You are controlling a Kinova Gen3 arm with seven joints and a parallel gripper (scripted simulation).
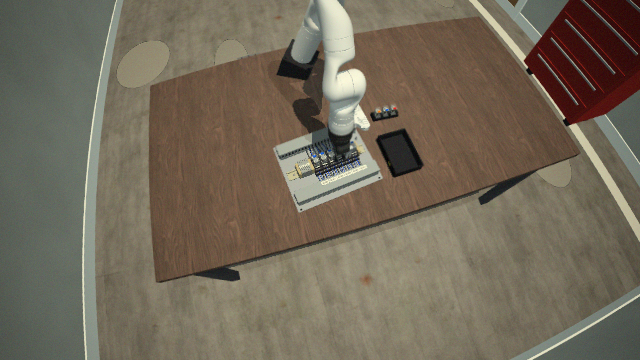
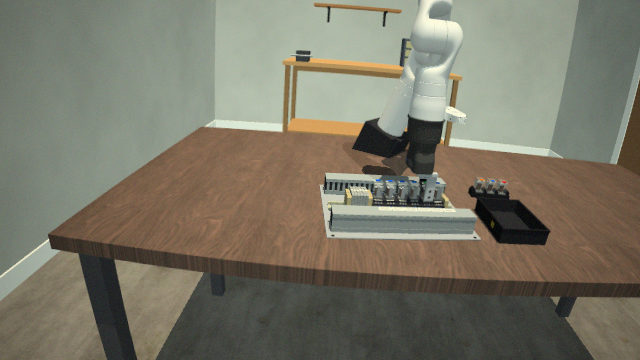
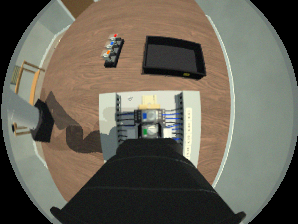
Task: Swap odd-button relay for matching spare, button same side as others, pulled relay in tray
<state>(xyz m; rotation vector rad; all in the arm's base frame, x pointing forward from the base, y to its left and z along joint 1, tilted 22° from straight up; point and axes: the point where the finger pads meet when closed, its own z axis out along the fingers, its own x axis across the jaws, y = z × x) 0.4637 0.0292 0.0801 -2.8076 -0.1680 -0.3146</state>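
1. The gripper (image 1: pixel 343 154) (image 2: pixel 428 192) (image 3: pixel 149 128) is standing low over the relay row, its fingers partly closed around the green-button relay (image 3: pixel 150 131); I cannot tell whether both pads are pressing on it yet.
2. That odd relay is sitting between the fingers, apparently in its socket. If the grip is landing high or off-center, the pads could slip up its sides against the spring contacts.
3. A sideways or tilted pull could be levering the blades, dragging the socket or bending contacts; a straight lift is what this step is calling for.
4. Just beyond the fingers in the wrist view, a blue-button relay (image 2: pixel 439 190) (image 3: pixel 150 116) is standing close by; a wandering finger could be nudging it out of level.
5. Blue wires (image 3: pixel 172 121) are running near the fingers, and a long grey duct (image 1: pixel 337 186) (image 2: pixel 402 221) is rising on the tray-label side, so a low sideways exit could be catching either.
6. The tray (image 1: pixel 400 152) (image 2: pixel 522 237) (image 3: pixel 174 56) is lying off to the gripper's side, past the panel. Near it the spare holder (image 1: pixel 384 118) (image 2: pixel 489 195) (image 3: pixel 120 59) is carrying the matching blue-button spare (image 1: pixel 386 111) (image 2: pixel 491 186) (image 3: pixel 112 46) between orange and red ones, inviting a wrong pick.
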